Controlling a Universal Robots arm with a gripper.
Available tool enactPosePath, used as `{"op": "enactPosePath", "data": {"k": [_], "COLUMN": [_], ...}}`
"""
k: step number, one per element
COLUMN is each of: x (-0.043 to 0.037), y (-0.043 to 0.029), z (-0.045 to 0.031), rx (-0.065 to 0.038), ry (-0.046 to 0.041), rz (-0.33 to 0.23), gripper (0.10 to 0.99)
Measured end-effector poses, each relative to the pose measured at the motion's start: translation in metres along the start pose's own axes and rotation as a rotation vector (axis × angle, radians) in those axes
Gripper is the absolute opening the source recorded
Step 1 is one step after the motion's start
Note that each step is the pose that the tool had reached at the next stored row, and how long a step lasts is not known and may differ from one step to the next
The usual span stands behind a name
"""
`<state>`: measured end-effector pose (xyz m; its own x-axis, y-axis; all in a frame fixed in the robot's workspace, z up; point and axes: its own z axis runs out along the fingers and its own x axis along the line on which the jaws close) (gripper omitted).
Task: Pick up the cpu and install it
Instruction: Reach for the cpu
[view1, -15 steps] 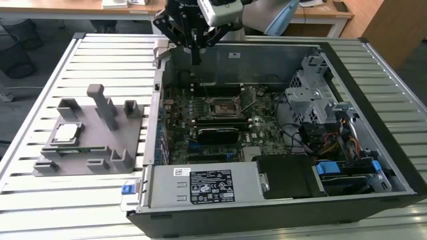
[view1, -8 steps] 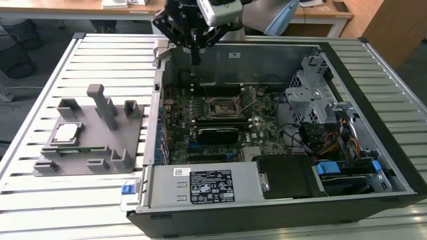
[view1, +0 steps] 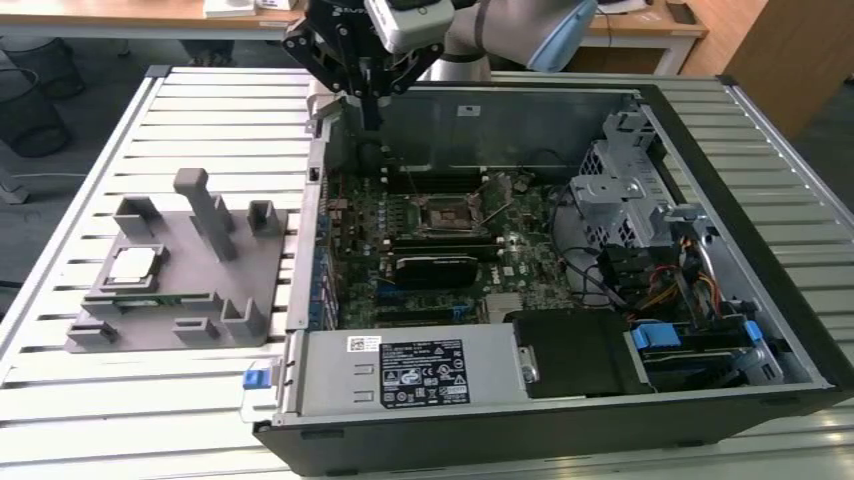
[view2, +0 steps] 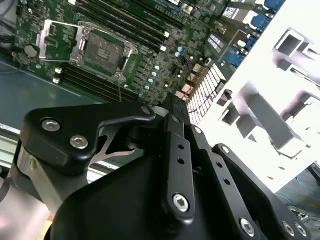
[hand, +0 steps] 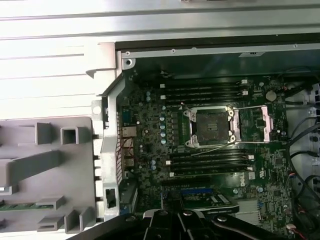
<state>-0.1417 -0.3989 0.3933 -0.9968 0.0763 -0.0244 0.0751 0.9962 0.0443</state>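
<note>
In the exterior view the gripper (view1: 371, 115) hangs over the far wall of the open computer case (view1: 561, 120), its tips drawn together with nothing between them. The cpu (view1: 134, 264) lies flat in a recess of the grey fixture (view1: 200, 330) on the slatted table (view1: 80, 410), at the exterior view's left and well apart from the gripper. Its silvery top faces up, probably so it can be reached from above. A green memory stick (view1: 150, 298) sits in a slot just beside it.

In the second wrist view the black linkages converge to a closed point above the motherboard. Beyond them the socket (view2: 102, 50) stands empty, its metal plate swung aside – seemingly opened to receive the chip.

In the first wrist view the socket (hand: 209, 127) sits between rows of memory slots, its plate folded away – the fixture (hand: 50, 165) lies just outside the case wall
</note>
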Motion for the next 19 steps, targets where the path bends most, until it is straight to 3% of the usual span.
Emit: {"op": "enactPosePath", "data": {"k": [19], "x": [0.0408], "y": [-0.0031], "z": [-0.0005], "rx": [0.000], "ry": [0.0007], "rz": [0.000], "gripper": [0.106]}}
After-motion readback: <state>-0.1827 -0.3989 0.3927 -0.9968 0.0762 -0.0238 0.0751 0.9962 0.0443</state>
